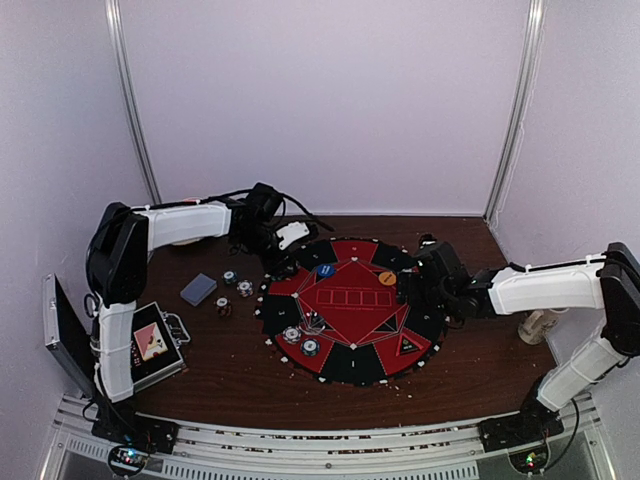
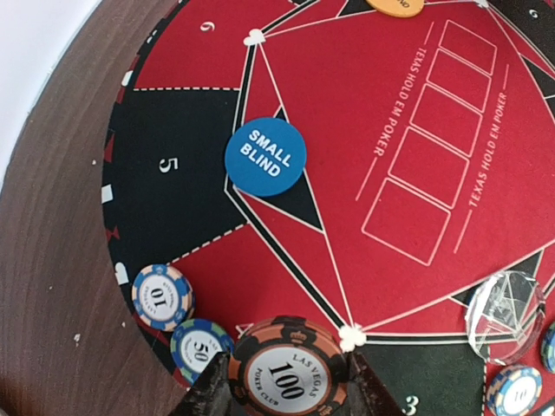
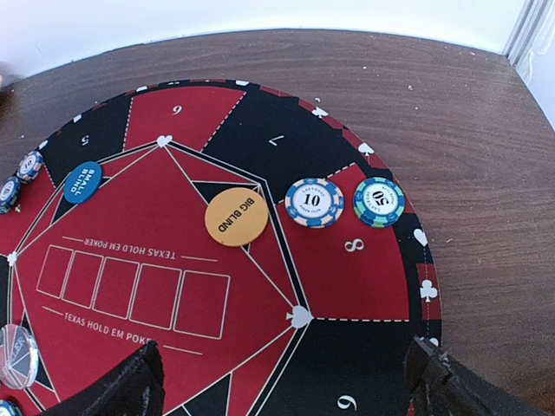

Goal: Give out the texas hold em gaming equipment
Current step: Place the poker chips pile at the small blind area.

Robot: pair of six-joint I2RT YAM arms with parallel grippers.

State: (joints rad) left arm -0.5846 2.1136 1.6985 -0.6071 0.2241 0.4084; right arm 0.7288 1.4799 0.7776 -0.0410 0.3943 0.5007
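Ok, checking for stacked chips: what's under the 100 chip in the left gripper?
Around the 100 chip, held by the left gripper, the mat and a 50 and a 10 chip show; anything directly beneath is covered.

The middle of the round mat (image 1: 350,320) lies bare, room enough for a hand to drop between the blue button (image 1: 325,270) and the orange button (image 1: 387,278). A few chips (image 1: 310,347) crowd its near-left rim. Left of it, loose chips (image 1: 245,288) and a deck of cards (image 1: 198,289) clutter the surface (image 1: 230,385); the near strip is open. The left hand (image 2: 288,394), gripping a 100 chip (image 2: 286,377), and the right hand (image 3: 290,394), spread wide, overhang opposite rims
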